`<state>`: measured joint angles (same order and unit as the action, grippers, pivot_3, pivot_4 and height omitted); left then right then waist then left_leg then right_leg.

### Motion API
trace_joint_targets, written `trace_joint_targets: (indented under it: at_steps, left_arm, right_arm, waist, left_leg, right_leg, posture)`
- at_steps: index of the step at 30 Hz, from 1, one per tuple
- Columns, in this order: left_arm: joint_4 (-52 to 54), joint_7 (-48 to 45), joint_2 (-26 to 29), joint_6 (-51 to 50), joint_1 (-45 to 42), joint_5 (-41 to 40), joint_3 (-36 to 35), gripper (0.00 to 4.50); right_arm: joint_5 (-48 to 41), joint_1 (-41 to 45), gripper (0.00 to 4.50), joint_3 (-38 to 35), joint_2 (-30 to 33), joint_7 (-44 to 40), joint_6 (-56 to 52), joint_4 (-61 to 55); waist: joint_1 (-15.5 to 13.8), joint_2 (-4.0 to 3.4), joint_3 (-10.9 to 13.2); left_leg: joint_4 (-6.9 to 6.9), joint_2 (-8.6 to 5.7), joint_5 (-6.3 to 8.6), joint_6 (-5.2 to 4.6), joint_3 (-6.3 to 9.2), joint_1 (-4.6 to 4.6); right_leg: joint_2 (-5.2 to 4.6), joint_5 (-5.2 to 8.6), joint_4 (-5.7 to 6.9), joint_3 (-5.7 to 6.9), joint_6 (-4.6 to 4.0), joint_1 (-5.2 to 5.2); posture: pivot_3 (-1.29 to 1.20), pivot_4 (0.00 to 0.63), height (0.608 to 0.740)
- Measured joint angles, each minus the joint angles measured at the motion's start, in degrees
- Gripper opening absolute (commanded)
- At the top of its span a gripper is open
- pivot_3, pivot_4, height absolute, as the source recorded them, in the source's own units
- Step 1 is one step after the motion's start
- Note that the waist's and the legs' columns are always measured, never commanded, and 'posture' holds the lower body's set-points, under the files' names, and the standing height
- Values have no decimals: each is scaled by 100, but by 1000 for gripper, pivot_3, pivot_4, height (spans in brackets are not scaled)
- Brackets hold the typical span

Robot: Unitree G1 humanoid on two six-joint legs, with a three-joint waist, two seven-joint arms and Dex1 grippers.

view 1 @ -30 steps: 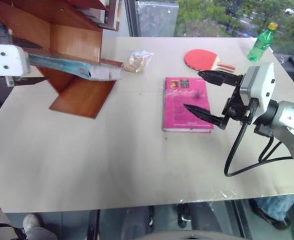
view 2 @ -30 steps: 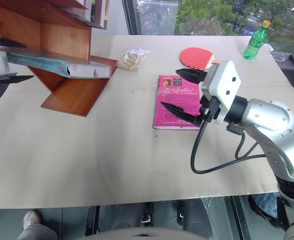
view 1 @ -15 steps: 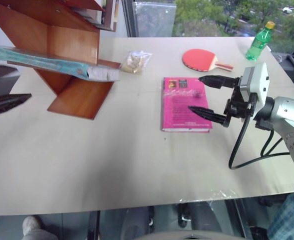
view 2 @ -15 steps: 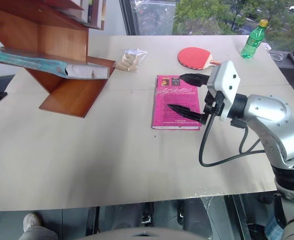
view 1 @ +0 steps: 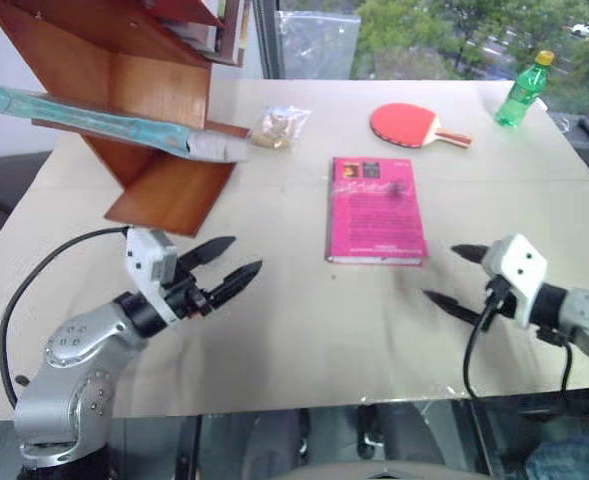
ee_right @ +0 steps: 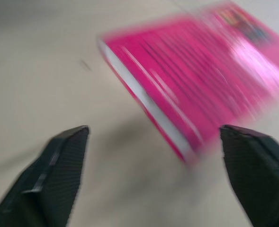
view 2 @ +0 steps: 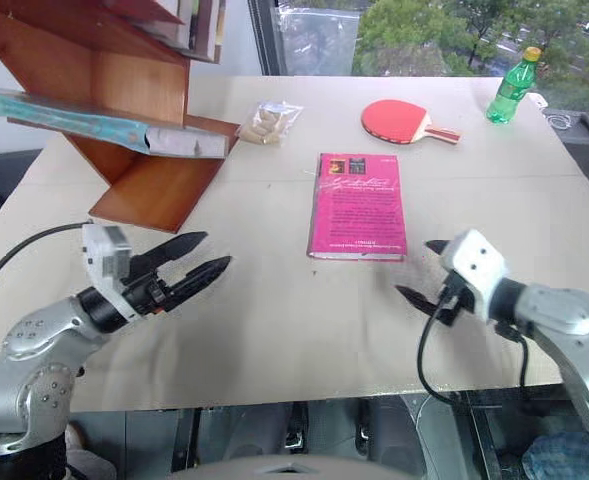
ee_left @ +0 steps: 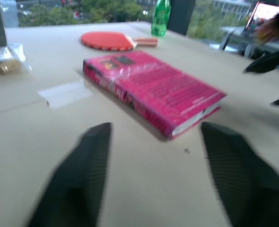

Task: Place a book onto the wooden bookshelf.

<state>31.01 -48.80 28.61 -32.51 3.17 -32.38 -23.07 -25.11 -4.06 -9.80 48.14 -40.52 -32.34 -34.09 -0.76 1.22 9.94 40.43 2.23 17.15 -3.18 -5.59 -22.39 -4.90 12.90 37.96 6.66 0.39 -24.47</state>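
On the wooden bookshelf (view 1: pixel 149 80) at the desk's (view 1: pixel 274 350) far left corner, the book (view 1: pixel 94 120) lies on a slanted panel, its teal cover jutting past both edges. Both grippers hover low over the desk, fingers spread and empty — the left gripper (view 1: pixel 229 265) near the shelf's foot, the right gripper (view 1: pixel 454 280) just beside the pink book (view 1: pixel 374 208).

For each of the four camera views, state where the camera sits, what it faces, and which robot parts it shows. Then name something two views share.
Left eye, head: table, teal book on wooden bookshelf, both arms.
Right eye, head: same scene, left gripper open.
Left wrist: along its fingers at the pink book.
Right wrist: right gripper open, facing it.
Shared: pink book.
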Motion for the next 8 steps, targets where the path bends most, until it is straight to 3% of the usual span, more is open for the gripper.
trace_joint_targets:
  at_steps: [2, 5, 8]
  left_arm:
    - [-125, -54, 135, 195, 132, 89, 4, 4445]
    - [-491, -240, 672, 617, 489, 376, -150, 4445]
    - [-634, -380, 788, 814, 681, 405, -222, 4445]
  right_arm:
    - [28, -477, 4500, -414, 1, -3, -14, -93]
    - [153, -1416, 4500, -1140, -51, -56, 41, -257]
    - [243, -1696, 4500, -1537, -139, -77, 199, -351]
  waist:
    - [-9, -2, -1]
    - [-13, -8, -4]
    - [-1, -10, -6]
  left_leg:
    - [-4, 6, 0, 0, 4, 1]
    - [-8, 7, 0, 1, 4, -1]
    - [-6, 4, 3, -3, -10, 4]
  right_leg:
    - [5, 2, -1, 4, -1, -1]
    - [25, 6, -4, 3, 2, -3]
    - [18, 15, -7, -13, 23, -3]
  posture:
    - [0, 150, 740]
    - [0, 150, 740]
    - [0, 150, 740]
